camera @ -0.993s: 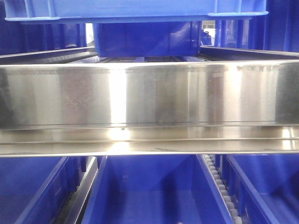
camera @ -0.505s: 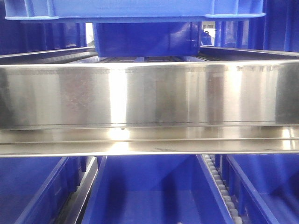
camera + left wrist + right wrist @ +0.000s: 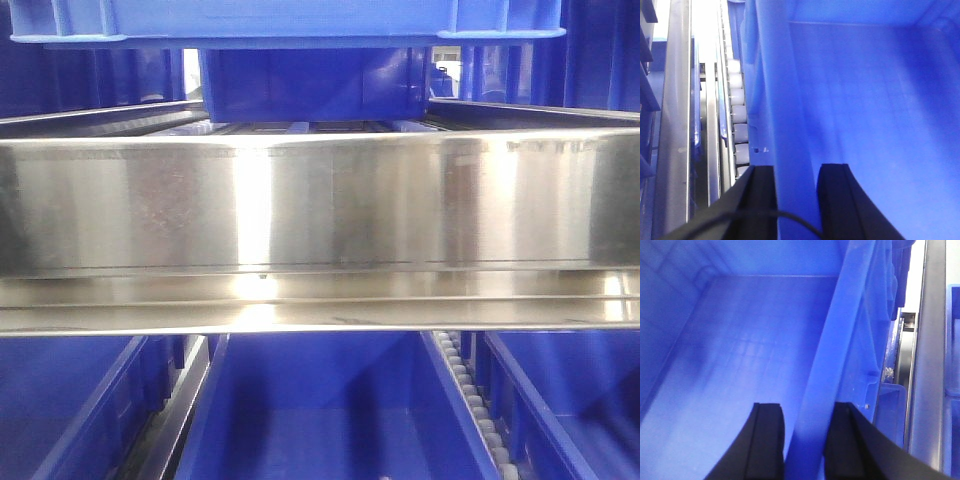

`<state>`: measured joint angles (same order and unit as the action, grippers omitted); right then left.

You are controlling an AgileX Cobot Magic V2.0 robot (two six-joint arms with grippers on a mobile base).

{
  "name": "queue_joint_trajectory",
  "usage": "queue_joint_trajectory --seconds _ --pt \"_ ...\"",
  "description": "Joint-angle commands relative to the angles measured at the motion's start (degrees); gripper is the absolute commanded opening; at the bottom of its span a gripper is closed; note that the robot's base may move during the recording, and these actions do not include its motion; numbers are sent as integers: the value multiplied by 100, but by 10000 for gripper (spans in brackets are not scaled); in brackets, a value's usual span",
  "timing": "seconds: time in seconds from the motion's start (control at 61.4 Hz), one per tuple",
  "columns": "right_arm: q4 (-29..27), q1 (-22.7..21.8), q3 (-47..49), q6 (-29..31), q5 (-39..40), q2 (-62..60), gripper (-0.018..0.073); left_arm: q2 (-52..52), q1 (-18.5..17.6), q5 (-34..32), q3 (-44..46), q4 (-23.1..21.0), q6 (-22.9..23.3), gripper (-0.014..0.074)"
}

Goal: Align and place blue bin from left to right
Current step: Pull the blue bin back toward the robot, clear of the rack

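The left gripper (image 3: 796, 200) has its jaws clamped on the left wall of the blue bin (image 3: 865, 100). The bin hangs above the steel rail (image 3: 320, 200), at the top of the front view. The right gripper (image 3: 807, 445) has its jaws clamped on the bin's right wall.

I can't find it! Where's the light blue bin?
The blue bin is at the top of the front view, above the steel rail, side walls pinched by the left gripper and right gripper.

Bin (image 3: 290, 18) above rail (image 3: 320, 200), another crate (image 3: 310, 85) prob. behind it, more crates (image 3: 320, 420) below rail.
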<state>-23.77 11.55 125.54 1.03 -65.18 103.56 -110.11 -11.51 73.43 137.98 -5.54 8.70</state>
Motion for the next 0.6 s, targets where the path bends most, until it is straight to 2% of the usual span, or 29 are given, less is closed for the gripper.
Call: queue_joint_trajectory --seconds 0.0,0.586 --pt "-358 63 110 200 397 -69 -79 197 -69 -594 109 -567 -54 1" --pt "-358 63 110 200 397 -69 -79 197 -69 -594 109 -567 -54 1"
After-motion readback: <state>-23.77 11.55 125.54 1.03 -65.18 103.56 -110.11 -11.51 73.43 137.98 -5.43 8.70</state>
